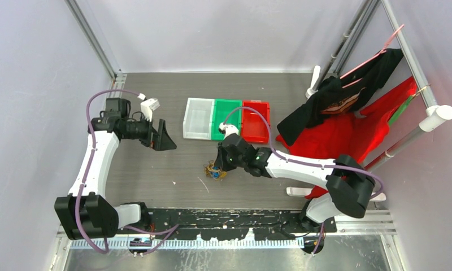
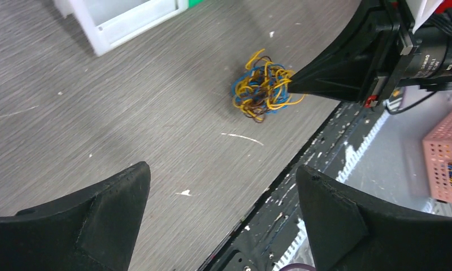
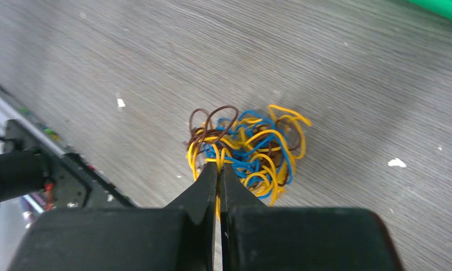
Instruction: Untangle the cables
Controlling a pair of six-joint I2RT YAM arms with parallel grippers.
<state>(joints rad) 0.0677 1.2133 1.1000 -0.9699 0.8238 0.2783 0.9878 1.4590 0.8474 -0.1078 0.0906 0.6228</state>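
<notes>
The cables [image 1: 214, 169] are a small tangled ball of thin yellow, blue and brown wires on the grey table near its front middle. The ball also shows in the left wrist view [image 2: 263, 86] and the right wrist view [image 3: 252, 149]. My right gripper [image 3: 218, 165] is shut on a yellow wire at the near edge of the ball; in the top view the right gripper [image 1: 220, 165] sits at the ball's right side. My left gripper [image 1: 166, 137] is open and empty, up and to the left of the ball, well apart from it; its fingers [image 2: 119, 195] frame bare table.
Three small bins stand side by side behind the ball: clear [image 1: 199, 118], green [image 1: 226, 120], red [image 1: 255, 121]. Black and red clothes [image 1: 348, 118] hang on a rack at the right. The table's front edge [image 2: 280, 178] lies close to the ball. A pink basket [image 2: 447, 155] sits beyond that edge.
</notes>
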